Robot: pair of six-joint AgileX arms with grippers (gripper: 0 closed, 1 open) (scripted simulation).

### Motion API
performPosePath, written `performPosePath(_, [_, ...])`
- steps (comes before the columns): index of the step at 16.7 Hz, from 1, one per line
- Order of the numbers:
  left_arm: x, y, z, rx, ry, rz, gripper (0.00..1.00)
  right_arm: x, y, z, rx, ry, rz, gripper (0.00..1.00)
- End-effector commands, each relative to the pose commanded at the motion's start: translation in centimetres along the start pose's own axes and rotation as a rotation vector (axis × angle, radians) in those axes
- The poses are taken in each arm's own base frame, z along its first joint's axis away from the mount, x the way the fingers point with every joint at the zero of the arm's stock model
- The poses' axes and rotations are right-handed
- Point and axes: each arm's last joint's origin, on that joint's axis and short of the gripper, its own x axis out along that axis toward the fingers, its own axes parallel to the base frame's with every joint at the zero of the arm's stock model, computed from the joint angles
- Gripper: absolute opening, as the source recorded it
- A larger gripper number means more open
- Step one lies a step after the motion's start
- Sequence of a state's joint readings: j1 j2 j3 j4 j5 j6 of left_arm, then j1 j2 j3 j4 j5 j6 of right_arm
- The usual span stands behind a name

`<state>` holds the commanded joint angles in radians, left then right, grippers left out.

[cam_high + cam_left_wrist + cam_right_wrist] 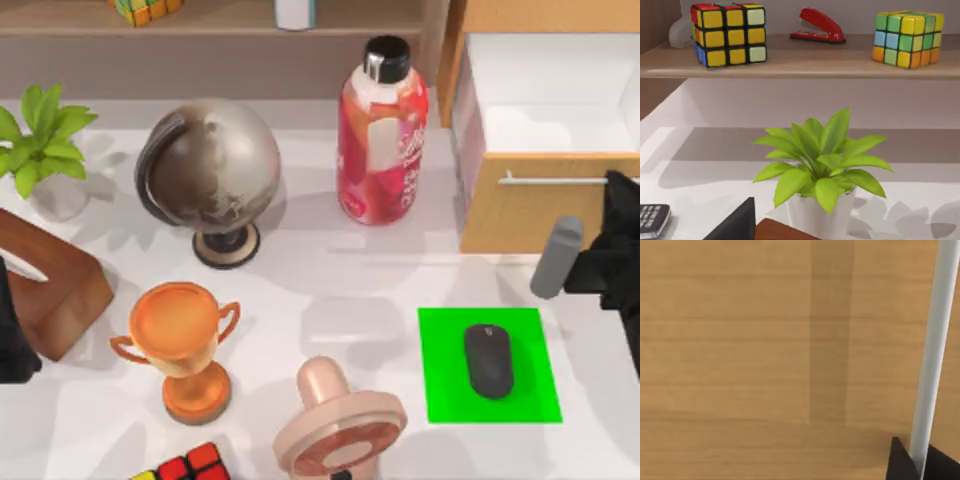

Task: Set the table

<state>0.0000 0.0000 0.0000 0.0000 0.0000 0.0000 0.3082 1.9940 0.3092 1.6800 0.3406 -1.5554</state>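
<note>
Worktop point(330, 290), white, smooth and wide, is spread under everything in the top view, and it is judged rigid, heavy and fixed, not something to be lifted; setting it means shifting what stands on it. The surface looks slick, so light items may slide when nudged.

At the worktop's right, a wooden drawer cabinet point(530, 215) stands with its drawer pulled open, and the right hand point(612, 180) is seen at the drawer handle point(932, 350); in the right wrist view dark fingertips point(900, 462) sit on either side of the pale bar, apparently pinching it. A bar is best taken squarely.

In front of the cabinet a black mouse point(488, 360) lies on a green mat point(440, 390). Toward the middle stand a red bottle point(382, 135), a globe point(212, 170), a trophy point(182, 340) and a small fan point(338, 425). A potted plant point(822, 165) stands at the left.

The left arm is parked at the left edge; whether its hand is spread cannot be told. Behind, a shelf point(800, 62) carries puzzle cubes and a red stapler point(818, 26).
</note>
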Motion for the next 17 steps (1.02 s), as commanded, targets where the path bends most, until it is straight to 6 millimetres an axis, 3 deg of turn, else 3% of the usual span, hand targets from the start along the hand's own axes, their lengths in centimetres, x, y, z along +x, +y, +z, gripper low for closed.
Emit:
performPosePath(7, [0.0,0.0,0.0,0.000,0.000,0.000,1.00,0.4,0.1,0.0,0.002,0.002,0.003,0.00])
performPosePath(14, [0.0,0.0,0.0,0.000,0.000,0.000,1.00,5.3,0.1,0.1,0.002,-0.002,0.004,0.00])
performPosePath(17, [0.0,0.0,0.0,0.000,0.000,0.000,1.00,6.3,0.1,0.0,0.001,-0.001,0.006,0.00])
